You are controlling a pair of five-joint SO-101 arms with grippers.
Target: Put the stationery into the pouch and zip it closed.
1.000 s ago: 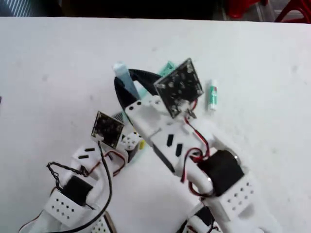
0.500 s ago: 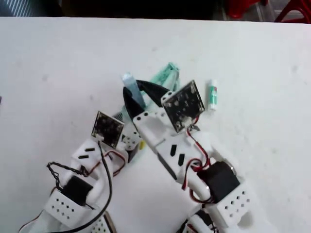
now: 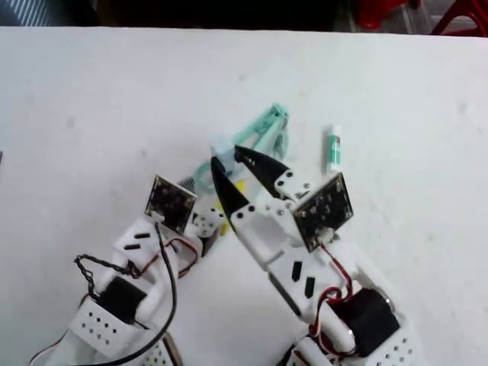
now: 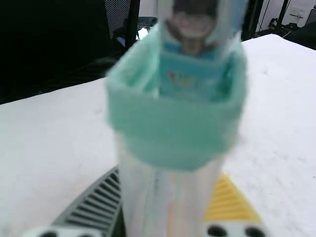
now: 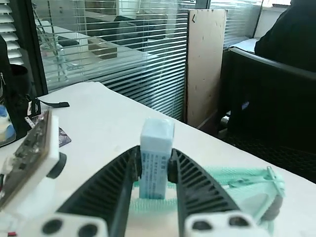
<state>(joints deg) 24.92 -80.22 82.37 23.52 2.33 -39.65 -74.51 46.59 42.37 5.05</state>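
Loading step: the right gripper (image 5: pixel 154 163) pinches an eraser (image 5: pixel 157 136) upright between nearly closed jaws, just above the teal pouch (image 4: pixel 173 128). The left gripper (image 3: pixel 207 221) clamps the pouch mid-table. Next, lower the eraser into the pouch mouth and release. 1 glue stick (image 3: pixel 333 149) waits nearby. Since 1.0 s ago the right arm has drawn back toward the table's near edge, carrying the eraser over the pouch.

Right gripper (image 3: pixel 227 158) is pulling back toward its own base, carrying the eraser (image 3: pixel 221 145) pinched in its jaws. Eraser is moving from beyond the far side of the pouch (image 3: pixel 261 128) to just over the pouch mouth. Right arm's camera board (image 3: pixel 324 207) is sliding off the pouch, so more of the pouch's teal zip end is coming into sight.
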